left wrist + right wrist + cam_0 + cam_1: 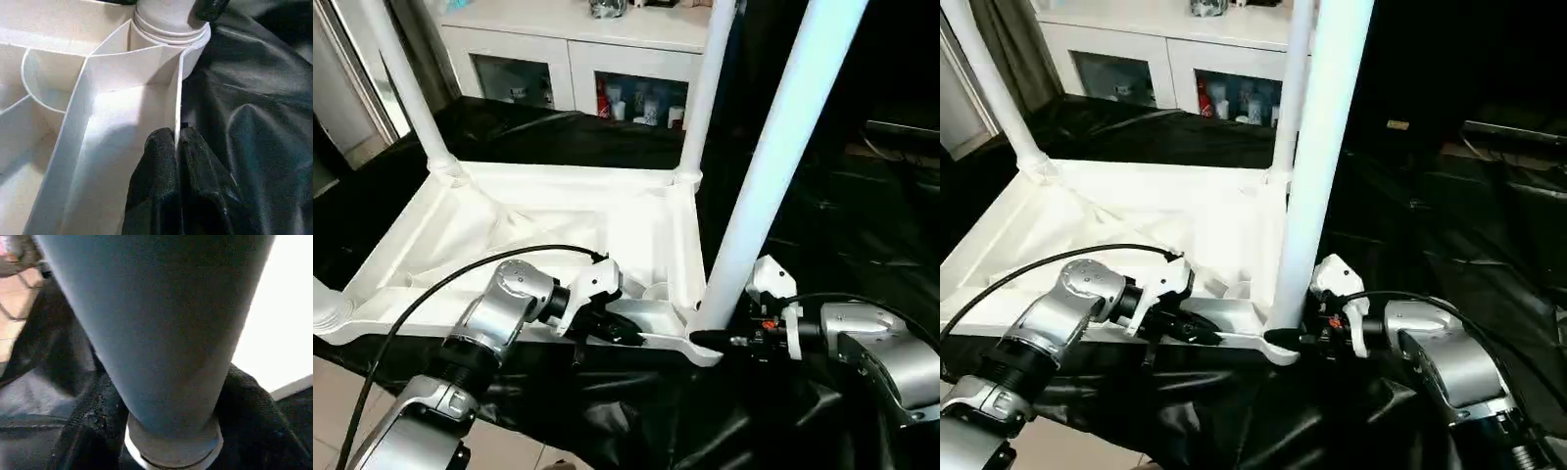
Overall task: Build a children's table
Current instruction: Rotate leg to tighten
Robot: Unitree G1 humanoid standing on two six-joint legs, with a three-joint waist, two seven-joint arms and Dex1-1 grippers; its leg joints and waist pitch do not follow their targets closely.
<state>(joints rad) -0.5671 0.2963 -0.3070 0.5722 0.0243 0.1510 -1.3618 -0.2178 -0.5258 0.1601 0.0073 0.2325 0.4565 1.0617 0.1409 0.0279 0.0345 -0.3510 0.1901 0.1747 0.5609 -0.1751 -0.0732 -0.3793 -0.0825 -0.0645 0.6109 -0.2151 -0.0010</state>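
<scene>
A white plastic rectangular table top (558,230) lies upside down, ribbed underside up, on a work surface draped in glossy black sheeting (862,225), its near long edge just in front of the robot's two silver forearms. At that edge the left gripper (177,147) pinches the thin upright rim wall of the top between its two black fingers (156,166), one finger inside the rim and one outside, pressed nearly together on the plastic. Just beside it, at the near right corner, a long white tubular leg (773,157) stands in its round corner socket (168,27) and leans a little toward the right as it rises out of the picture. The right gripper (717,340) is at the foot of this leg, its black fingers (254,416) standing on either side of the tube just above the socket collar; whether they press on it cannot be told. Farther back, two more white tubular legs (705,88) (406,83) stand in the far corner sockets, and part of another socket shows at the near left corner (328,313). Beyond the draped surface stands a white cabinet with glass doors (578,59), bottles visible inside.
</scene>
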